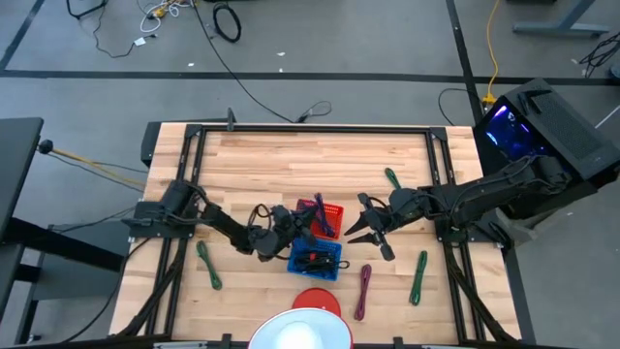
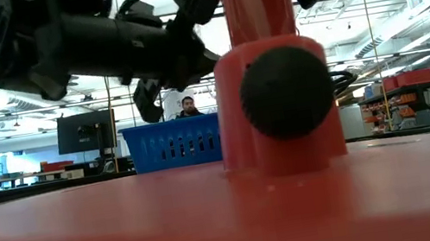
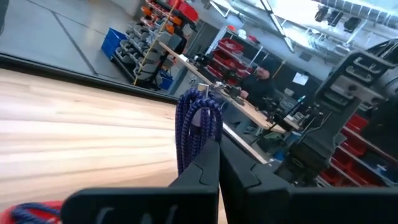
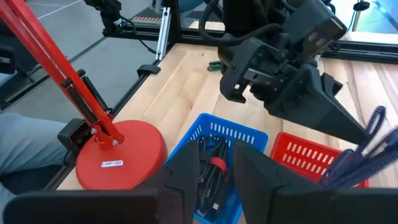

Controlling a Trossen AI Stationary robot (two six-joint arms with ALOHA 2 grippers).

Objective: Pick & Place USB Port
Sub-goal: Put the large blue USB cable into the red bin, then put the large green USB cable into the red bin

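Note:
My left gripper [image 1: 302, 226] is shut on a coiled blue-purple USB cable [image 3: 198, 127] and holds it over the red basket [image 1: 329, 213]. The same cable [image 4: 364, 146] shows beyond that gripper's tips in the right wrist view. A blue basket [image 1: 316, 258] stands just nearer than the red one, with a black cable with a red tie [image 4: 211, 168] lying inside. My right gripper [image 1: 373, 233] hovers open, right of the baskets, with nothing between its fingers. My left gripper pinches the coil's bundled strands [image 3: 200, 144] between its two shut fingers, near one end of the coil. The fingers come about level from the table's left. The coil's loops stick out past the fingertips [image 4: 357, 132] above the red basket; whether it touches the basket I cannot tell.
A red lamp base [image 1: 315, 301] with a slanting red pole [image 4: 59, 68] stands at the near edge, its white head [image 1: 300, 334] below it. Green cables [image 1: 208, 267] [image 1: 392, 179] [image 1: 418, 276] and a magenta one [image 1: 363, 291] lie on the wood. People show in the room behind.

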